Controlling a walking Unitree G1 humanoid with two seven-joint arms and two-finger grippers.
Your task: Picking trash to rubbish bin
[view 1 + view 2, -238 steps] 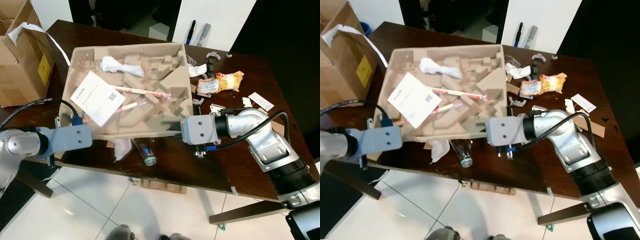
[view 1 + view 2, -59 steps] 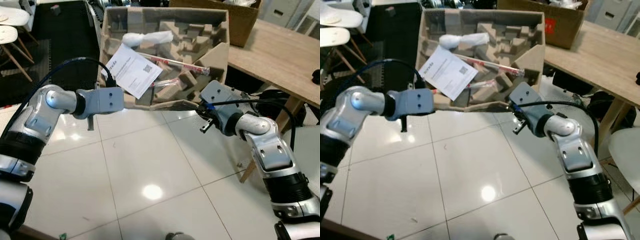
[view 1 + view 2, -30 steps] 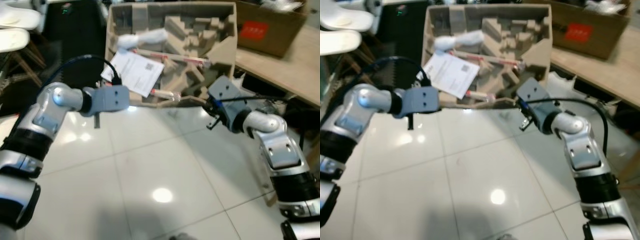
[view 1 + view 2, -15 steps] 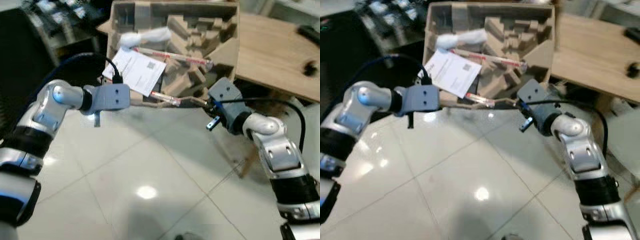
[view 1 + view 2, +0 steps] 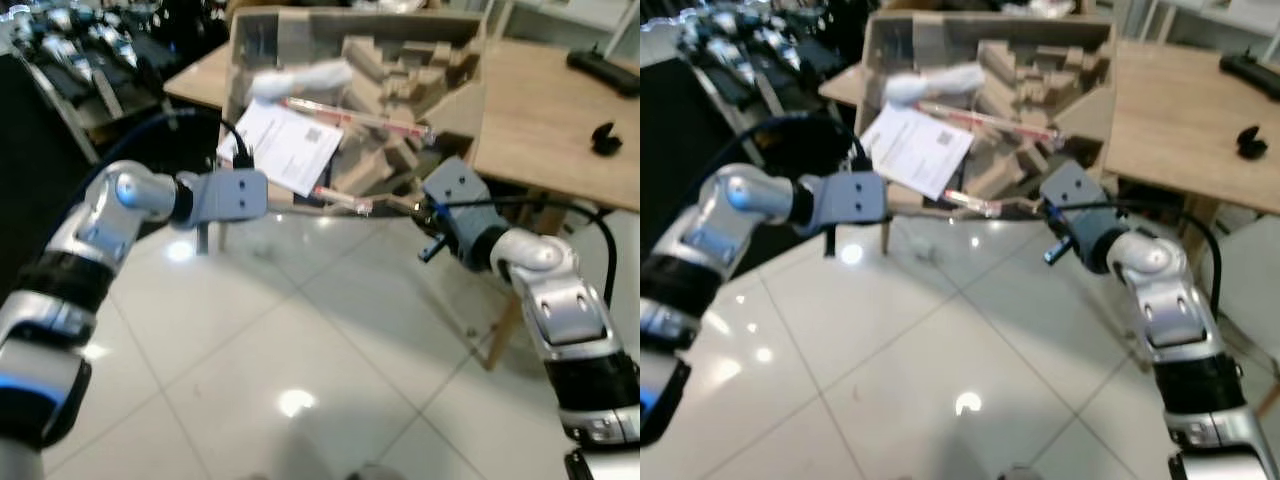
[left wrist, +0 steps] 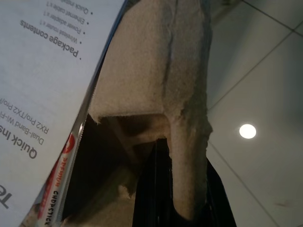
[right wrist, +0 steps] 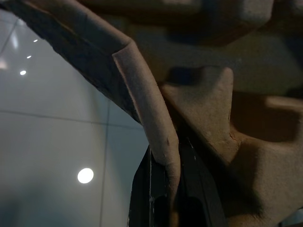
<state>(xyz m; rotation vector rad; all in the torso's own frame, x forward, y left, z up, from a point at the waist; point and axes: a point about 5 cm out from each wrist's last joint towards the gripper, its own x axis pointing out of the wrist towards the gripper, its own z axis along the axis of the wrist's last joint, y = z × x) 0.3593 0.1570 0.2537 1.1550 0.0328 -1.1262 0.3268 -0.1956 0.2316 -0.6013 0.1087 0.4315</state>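
A brown moulded pulp tray (image 5: 400,70) hangs in the air over the white tiled floor (image 5: 300,340), carried by its near edge. Inside it lie a white leaflet (image 5: 290,145), a crumpled white tissue (image 5: 300,80) and red-and-white chopstick packets (image 5: 360,118). My left gripper (image 5: 275,200) is shut on the tray's near-left rim (image 6: 189,156), one black finger (image 6: 154,189) under the pulp. At the near-right corner, my right gripper (image 5: 415,205) is shut on the rim (image 7: 147,113), with its fingers (image 7: 142,194) pinching the folded edge.
A light wooden table (image 5: 560,120) stands behind and to the right, with small black objects (image 5: 600,135) on it and a leg (image 5: 505,330) near my right arm. A dark rack of items (image 5: 60,60) lies to the left. A white chair (image 5: 1255,270) is at the far right.
The tray was lifted off the dark table and is now carried over the floor. The surroundings keep shifting as I turn; the wooden table has come closer. Both grips are unchanged.
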